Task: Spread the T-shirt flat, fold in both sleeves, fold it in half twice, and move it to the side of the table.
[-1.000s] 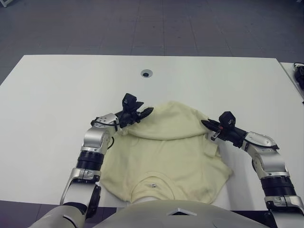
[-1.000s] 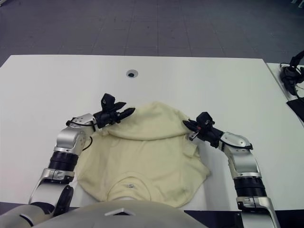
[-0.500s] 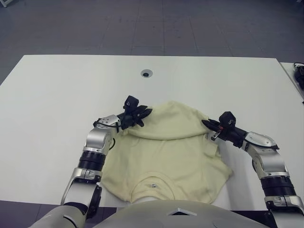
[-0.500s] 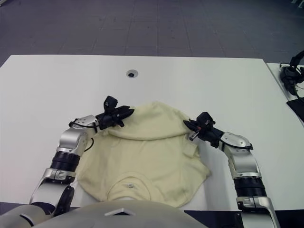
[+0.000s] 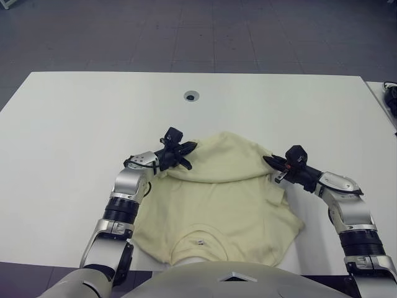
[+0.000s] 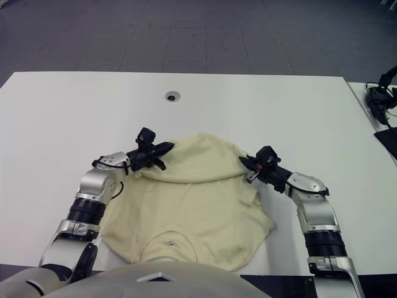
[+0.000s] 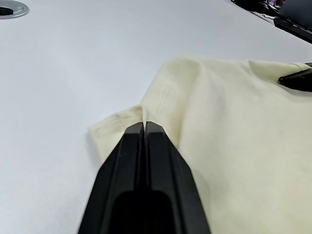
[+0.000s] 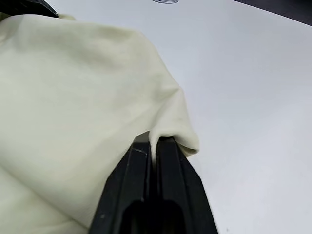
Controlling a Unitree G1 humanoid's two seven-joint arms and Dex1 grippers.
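Left eye view: we are pinching the T-shirt [image 5: 217, 205], lying doubled-back on the near desk [image 5: 93, 112], with left hand [image 5: 186, 151] and right hand [image 5: 271, 162], the left having just rolled downward, so spreading is continuing.

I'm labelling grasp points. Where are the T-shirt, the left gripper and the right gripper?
T-shirt [image 5: 217, 198], left eye view, middle of the cloth.
left gripper [image 7: 144, 123], left wrist view, between its shut fingertips.
right gripper [image 8: 155, 140], right wrist view, between its shut fingertips.
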